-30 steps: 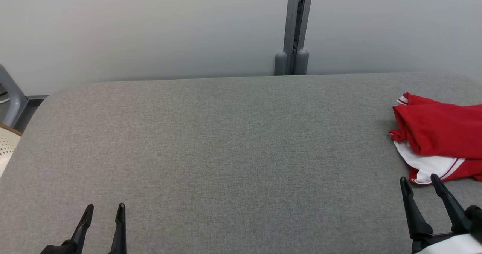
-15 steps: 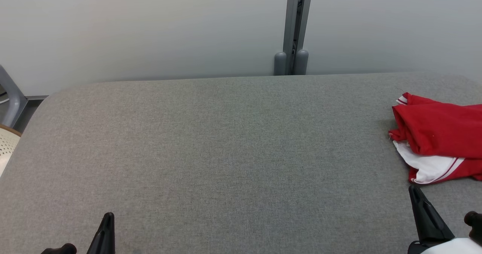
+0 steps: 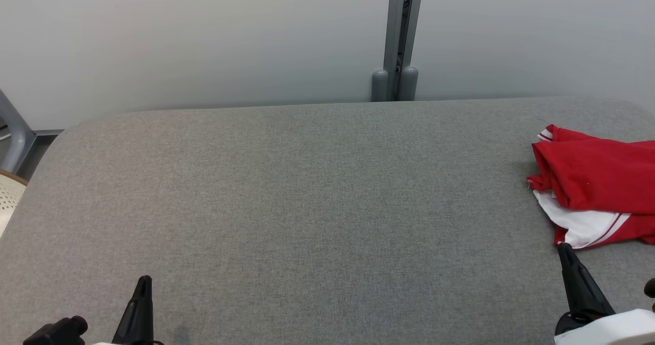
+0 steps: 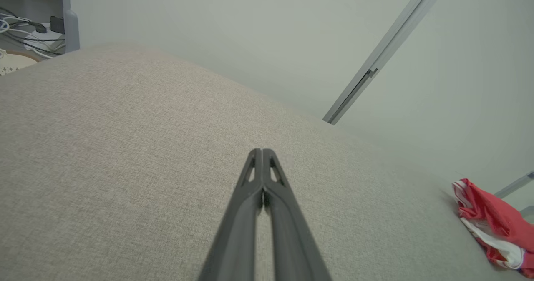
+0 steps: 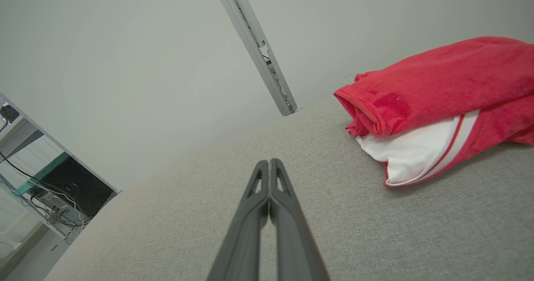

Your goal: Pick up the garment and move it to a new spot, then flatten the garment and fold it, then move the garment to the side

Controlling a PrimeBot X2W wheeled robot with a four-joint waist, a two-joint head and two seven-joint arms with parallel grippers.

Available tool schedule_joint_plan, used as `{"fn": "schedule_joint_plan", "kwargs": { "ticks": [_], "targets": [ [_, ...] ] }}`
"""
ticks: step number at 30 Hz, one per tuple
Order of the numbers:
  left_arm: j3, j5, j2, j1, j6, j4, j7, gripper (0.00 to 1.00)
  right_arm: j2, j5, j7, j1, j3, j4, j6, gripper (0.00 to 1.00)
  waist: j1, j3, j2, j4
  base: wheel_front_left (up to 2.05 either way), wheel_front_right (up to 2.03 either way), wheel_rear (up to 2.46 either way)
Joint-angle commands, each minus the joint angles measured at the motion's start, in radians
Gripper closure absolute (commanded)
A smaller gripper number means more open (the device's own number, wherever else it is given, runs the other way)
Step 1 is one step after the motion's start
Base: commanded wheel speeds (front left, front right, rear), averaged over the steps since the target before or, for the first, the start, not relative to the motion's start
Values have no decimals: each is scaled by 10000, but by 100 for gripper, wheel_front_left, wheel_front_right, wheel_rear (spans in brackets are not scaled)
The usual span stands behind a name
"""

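The red garment [image 3: 596, 181], with a white panel and thin red stripes showing beneath its top fold, is lying bunched and folded over at the far right end of the grey fabric surface [image 3: 307, 191], running off the edge of the head view. The right gripper [image 3: 563, 248] is sitting low at the near right corner, its jaws pressed together on nothing. Its tip is pointing toward the garment's near white-and-red hem. In the right wrist view a strip of bare surface is showing between the tip and the cloth, so the two are near but apart. The left gripper [image 3: 145, 281] is waiting at the near left, well apart from the garment, with its jaws likewise together and empty. Neither tip is touching the surface. Behind the surface a pale wall is standing with a grey upright post [image 3: 400, 38] against it.
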Motion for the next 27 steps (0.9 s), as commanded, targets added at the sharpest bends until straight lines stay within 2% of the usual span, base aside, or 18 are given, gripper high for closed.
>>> {"fn": "schedule_joint_plan", "kwargs": {
  "ticks": [1, 27],
  "targets": [
    [118, -285, 53, -328, -77, -59, 34, 100, -64, 323, 41, -291, -79, -74, 0, 100, 0, 1, 0, -2, 0, 0, 0],
    [656, -3411, -382, -1226, -703, 588, 689, 100, 108, 3722, 453, -945, -261, 634, 1, 100, 0, 41, 0, -54, 0, 0, 0]
  ]
}}
